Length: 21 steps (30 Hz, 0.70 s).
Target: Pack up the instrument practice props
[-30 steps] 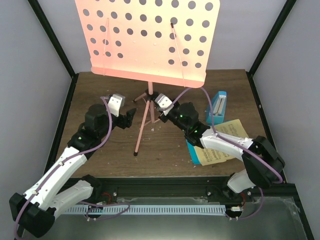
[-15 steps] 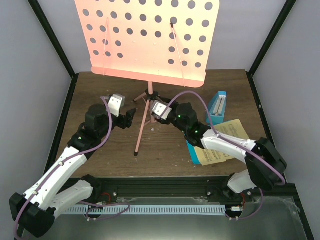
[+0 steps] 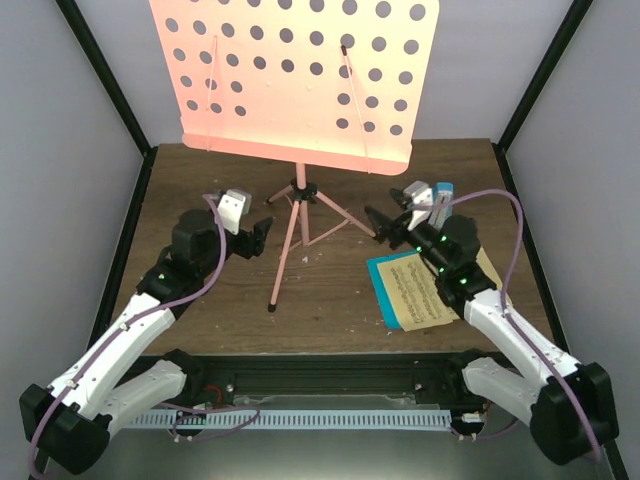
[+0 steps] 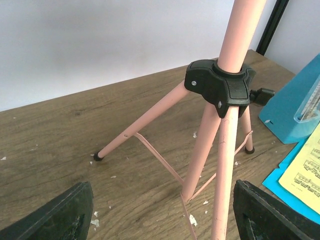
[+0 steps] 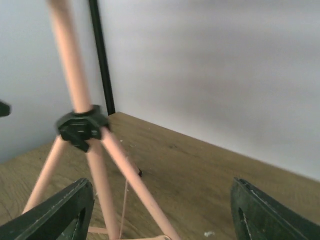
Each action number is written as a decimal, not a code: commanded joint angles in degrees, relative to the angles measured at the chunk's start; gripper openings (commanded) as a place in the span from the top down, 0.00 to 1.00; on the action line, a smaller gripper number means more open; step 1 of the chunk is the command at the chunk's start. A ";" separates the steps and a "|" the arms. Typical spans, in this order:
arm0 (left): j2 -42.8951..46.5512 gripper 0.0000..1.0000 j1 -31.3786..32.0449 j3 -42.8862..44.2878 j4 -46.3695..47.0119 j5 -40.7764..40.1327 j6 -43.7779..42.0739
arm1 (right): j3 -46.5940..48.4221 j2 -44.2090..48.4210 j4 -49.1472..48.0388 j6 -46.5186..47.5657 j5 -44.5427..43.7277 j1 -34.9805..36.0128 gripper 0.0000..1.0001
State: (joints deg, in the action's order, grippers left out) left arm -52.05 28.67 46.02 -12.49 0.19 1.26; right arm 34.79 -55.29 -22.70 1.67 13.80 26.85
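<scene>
We see the pink music stand [image 3: 296,75] upright on the table [image 3: 200,170], our left tool [image 3: 258,238] and right tool [image 3: 383,226] spread wide and empty flanking its tripod, music sheets [image 3: 425,290] and blue metronome [image 4: 290,120] at right.

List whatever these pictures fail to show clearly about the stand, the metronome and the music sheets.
1. Music stand desk: in the top view the upper edge cuts it off. Neither wrist view includes it.
2. Metronome: in the top view the right gripper and its wrist cover most of it. In the left wrist view the right edge cuts it.
3. Music sheets: in the top view the right arm overlaps them, and the notes are too small to read.
4. Right wrist view: blurred throughout.
</scene>
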 commanded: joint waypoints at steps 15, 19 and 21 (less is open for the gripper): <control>0.02 0.19 -4.74 -3.45 8.59 28.10 26.91 | 35.66 -36.16 -18.90 -38.52 56.35 -13.94 0.24; -2.66 0.19 -7.44 -2.11 7.64 34.35 27.69 | 43.00 -43.00 -23.32 -41.07 61.35 -8.98 0.23; -3.38 0.20 -7.48 -1.34 6.08 34.87 26.23 | 46.16 -45.56 -23.18 -41.06 62.20 -7.25 0.23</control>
State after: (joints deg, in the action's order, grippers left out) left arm -54.22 21.69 43.33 -6.81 27.97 25.41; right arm 74.74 -96.66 -42.72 -36.62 68.90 15.42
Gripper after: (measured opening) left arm 0.806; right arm 0.767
